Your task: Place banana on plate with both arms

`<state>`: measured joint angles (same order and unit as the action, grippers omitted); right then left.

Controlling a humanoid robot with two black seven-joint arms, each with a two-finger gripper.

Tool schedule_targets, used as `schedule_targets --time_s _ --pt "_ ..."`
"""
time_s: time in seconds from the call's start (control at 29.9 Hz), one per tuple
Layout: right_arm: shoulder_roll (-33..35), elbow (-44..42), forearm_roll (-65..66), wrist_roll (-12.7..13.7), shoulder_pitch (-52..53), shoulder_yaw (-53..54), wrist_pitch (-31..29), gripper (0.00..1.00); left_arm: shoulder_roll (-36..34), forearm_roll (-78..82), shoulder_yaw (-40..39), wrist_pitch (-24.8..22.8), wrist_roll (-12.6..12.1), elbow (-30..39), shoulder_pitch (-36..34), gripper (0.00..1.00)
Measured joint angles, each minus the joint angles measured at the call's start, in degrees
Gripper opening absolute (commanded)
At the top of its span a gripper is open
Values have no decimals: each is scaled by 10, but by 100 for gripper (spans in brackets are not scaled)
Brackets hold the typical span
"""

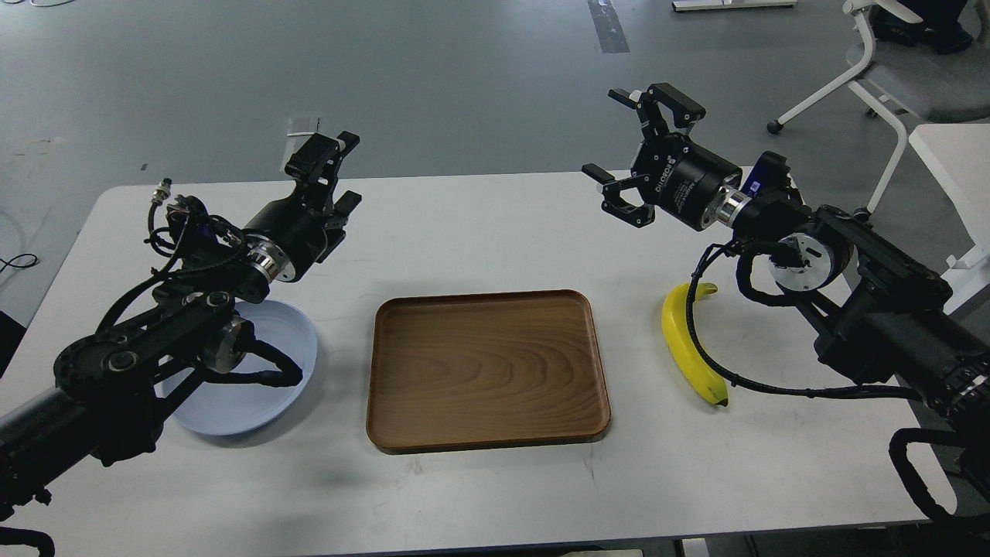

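Observation:
The yellow banana [684,340] lies on the white table [495,224] to the right of the tray, partly crossed by a black cable of my right arm. The pale blue plate [259,391] sits at the left, partly hidden under my left arm. My left gripper [348,172] hovers above the table behind the plate, its fingers apart and empty. My right gripper [605,135] hovers above the table's far edge, behind and left of the banana, open and empty. Neither gripper touches anything.
A rectangular brown wooden tray [487,367] lies in the middle of the table between plate and banana. A white office chair [889,70] and the corner of another white table [955,158] stand at the far right.

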<state>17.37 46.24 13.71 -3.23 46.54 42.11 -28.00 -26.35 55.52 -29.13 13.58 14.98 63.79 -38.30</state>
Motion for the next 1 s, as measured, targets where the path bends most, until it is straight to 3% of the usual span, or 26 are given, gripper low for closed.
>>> schedule_targets --time_s 0.13,0.57,1.0 --pt "4 0 0 -1 -2 2 0 100 -62 140 41 28 0 17 4 98" --pt "7 2 -1 -7 -13 24 0 100 -281 164 231 112 2 20 32 98" --pt "7 3 -1 -7 -13 32 0 100 -300 136 238 126 6 8 124 98"
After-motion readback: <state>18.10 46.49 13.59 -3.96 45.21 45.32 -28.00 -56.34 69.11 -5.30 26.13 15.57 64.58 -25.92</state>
